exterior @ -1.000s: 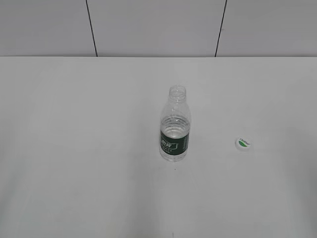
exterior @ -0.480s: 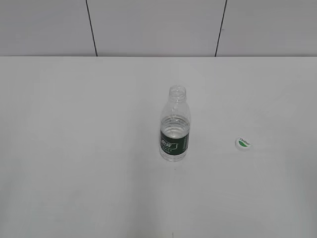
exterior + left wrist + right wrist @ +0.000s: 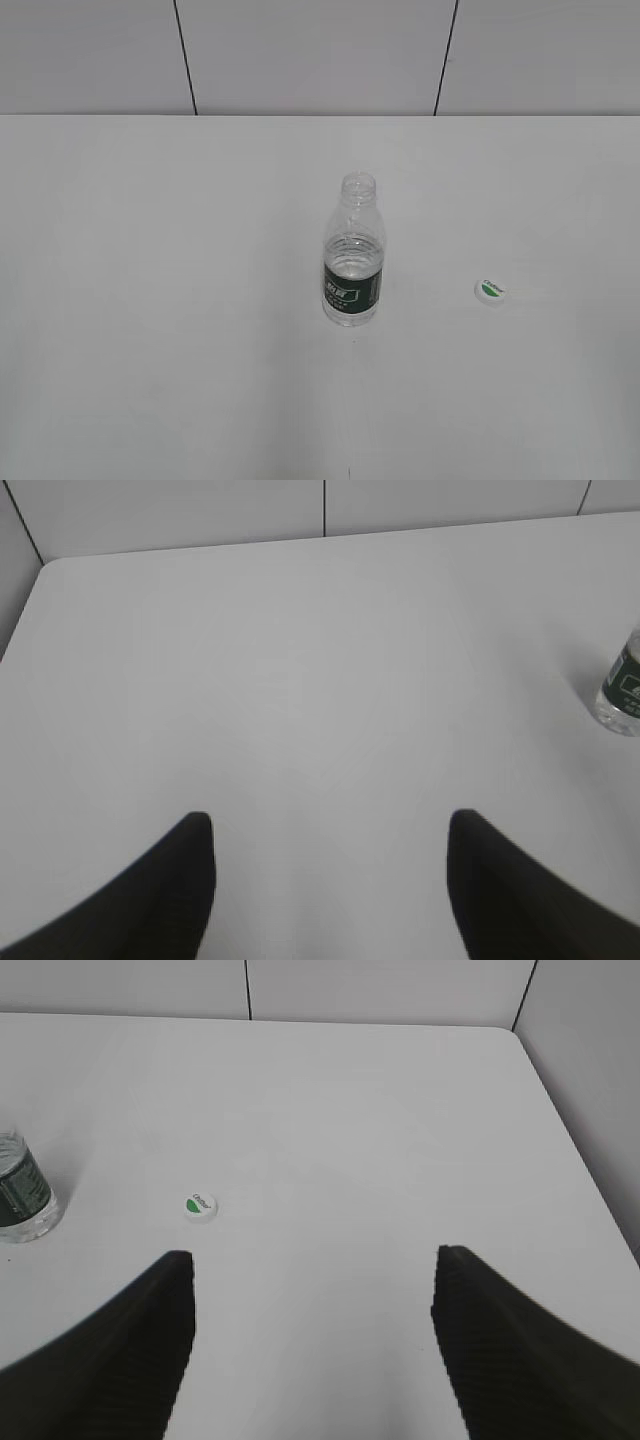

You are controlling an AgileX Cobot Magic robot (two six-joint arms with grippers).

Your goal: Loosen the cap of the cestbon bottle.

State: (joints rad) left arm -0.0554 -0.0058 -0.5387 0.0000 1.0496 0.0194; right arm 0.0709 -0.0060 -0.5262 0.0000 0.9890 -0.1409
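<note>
The cestbon bottle (image 3: 353, 255) stands upright in the middle of the white table, clear with a dark green label, its neck open with no cap on it. Its base also shows in the left wrist view (image 3: 622, 685) and the right wrist view (image 3: 22, 1200). The white cap (image 3: 490, 290) with a green mark lies on the table to the bottle's right; it also shows in the right wrist view (image 3: 200, 1205). My left gripper (image 3: 330, 825) is open and empty, far left of the bottle. My right gripper (image 3: 312, 1260) is open and empty, back from the cap. Neither gripper shows in the exterior view.
The white table (image 3: 160, 300) ends at a grey panelled wall (image 3: 320, 55) behind. The table's rounded far-left corner (image 3: 50, 565) and its right edge (image 3: 560, 1090) are in view.
</note>
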